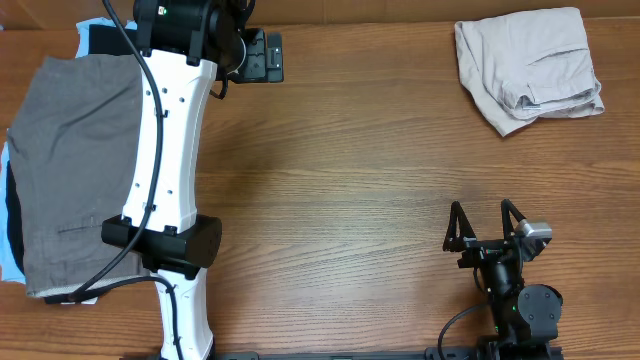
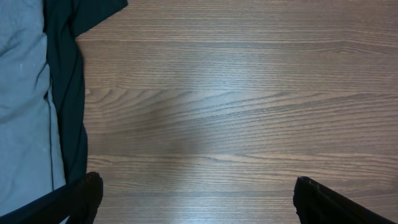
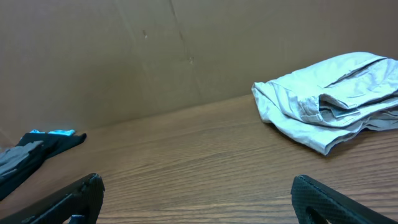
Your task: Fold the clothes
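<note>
- Overhead: You see the white-shelled left arm (image 1: 165, 170) reach up the left side of the brown wood-grain table (image 1: 350, 170). The left gripper (image 1: 268, 56) sits near the far edge, too foreshortened here to tell how it stands. The arm runs over the right edge of a pair of flat grey cloth shorts (image 1: 70, 170). These top a stack with a black cloth garment (image 1: 12, 215) and a light-blue cloth piece (image 1: 8, 268) peeking out beneath. A pair of pale beige cloth shorts (image 1: 530, 70) lies folded at the far right corner, well apart from both arms. The right gripper (image 1: 483, 222) rests near the front edge, its black fingers (image 1: 455, 228) spread and holding nothing.
- Left wrist: Your left gripper hangs over bare wood, fingertips (image 2: 90, 186) wide apart at the bottom corners with nothing between them. The grey shorts fill the left edge, and the black garment runs alongside them, just left of the near finger.
- Right wrist: Your right gripper looks low across the table, fingertips (image 3: 305, 186) splayed and empty. The beige shorts lie bundled ahead on the right, before a plain brown back wall (image 3: 124, 56). At far left you can see the black garment's edge with a sliver of light blue.
</note>
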Available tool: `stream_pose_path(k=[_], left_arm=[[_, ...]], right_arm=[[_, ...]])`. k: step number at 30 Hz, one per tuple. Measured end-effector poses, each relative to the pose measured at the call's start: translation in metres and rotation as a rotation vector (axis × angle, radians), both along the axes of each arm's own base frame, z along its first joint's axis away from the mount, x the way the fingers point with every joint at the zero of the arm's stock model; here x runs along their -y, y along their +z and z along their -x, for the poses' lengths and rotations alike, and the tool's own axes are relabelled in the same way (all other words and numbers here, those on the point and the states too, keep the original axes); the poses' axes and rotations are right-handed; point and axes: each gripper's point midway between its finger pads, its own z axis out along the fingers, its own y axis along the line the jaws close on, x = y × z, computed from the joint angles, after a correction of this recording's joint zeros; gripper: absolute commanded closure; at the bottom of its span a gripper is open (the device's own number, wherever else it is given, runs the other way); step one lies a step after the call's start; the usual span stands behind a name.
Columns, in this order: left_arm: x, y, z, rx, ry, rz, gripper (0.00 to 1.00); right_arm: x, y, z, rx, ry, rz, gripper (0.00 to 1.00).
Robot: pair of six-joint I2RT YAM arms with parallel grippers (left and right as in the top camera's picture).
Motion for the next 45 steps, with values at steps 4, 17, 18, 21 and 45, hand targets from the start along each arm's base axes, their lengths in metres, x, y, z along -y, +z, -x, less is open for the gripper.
stream_pose_path(k=[4, 17, 18, 21, 45], left_arm=[[0.0, 0.0, 0.0, 0.0, 0.0, 0.0, 0.0], [0.0, 0.0, 0.0, 0.0, 0.0, 0.0, 0.0], [0.0, 0.001, -0.001, 0.006, 0.0, 0.001, 0.0], [0.004, 0.007, -0.014, 0.063, -0.001, 0.015, 0.0], [-0.025, 0.002, 0.026, 0.567, -0.02, 0.076, 0.0]], right_arm=[[0.0, 0.0, 0.0, 0.0, 0.0, 0.0, 0.0], [0.0, 0.0, 0.0, 0.0, 0.0, 0.0, 0.0], [0.0, 0.0, 0.0, 0.001, 0.0, 0.0, 0.0], [0.0, 0.0, 0.0, 0.0, 0.0, 0.0, 0.0], [0.0, 0.0, 0.0, -0.002, 0.0, 0.0, 0.0]])
